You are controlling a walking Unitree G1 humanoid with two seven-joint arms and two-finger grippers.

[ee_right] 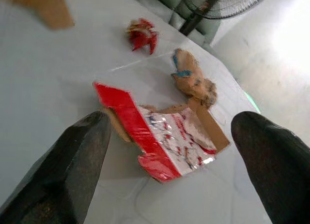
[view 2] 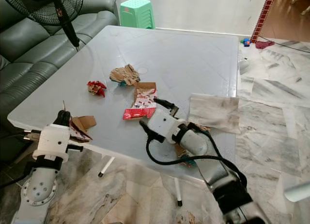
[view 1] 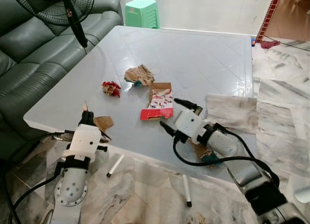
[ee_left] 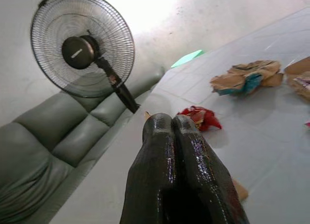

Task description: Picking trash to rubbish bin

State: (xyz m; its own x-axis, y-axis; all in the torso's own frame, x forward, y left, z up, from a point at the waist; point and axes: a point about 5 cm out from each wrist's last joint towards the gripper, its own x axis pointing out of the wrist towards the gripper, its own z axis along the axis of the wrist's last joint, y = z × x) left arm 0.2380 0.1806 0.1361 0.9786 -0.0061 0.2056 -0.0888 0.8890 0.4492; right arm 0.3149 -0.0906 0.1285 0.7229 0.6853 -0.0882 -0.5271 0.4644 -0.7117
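A flattened red-and-white box [view 1: 157,103] lies near the middle of the white table [view 1: 193,54]. My right gripper [view 1: 168,112] is open just in front of the box [ee_right: 164,132], one finger on each side and not touching it. A crumpled red wrapper [view 1: 111,88] and a crumpled brown cardboard wad [view 1: 139,75] lie further back. My left gripper [view 1: 87,116] is shut at the table's near left edge, beside a brown cardboard scrap [view 1: 102,122]. Its closed fingers [ee_left: 172,132] point toward the red wrapper [ee_left: 199,117].
A standing fan [view 1: 58,6] and a green sofa [view 1: 29,59] border the table's left side. A green stool [view 1: 142,12] stands behind it. A grey sheet [view 1: 231,112] lies on the table's right part. Another cardboard piece [view 1: 206,154] sits under my right forearm.
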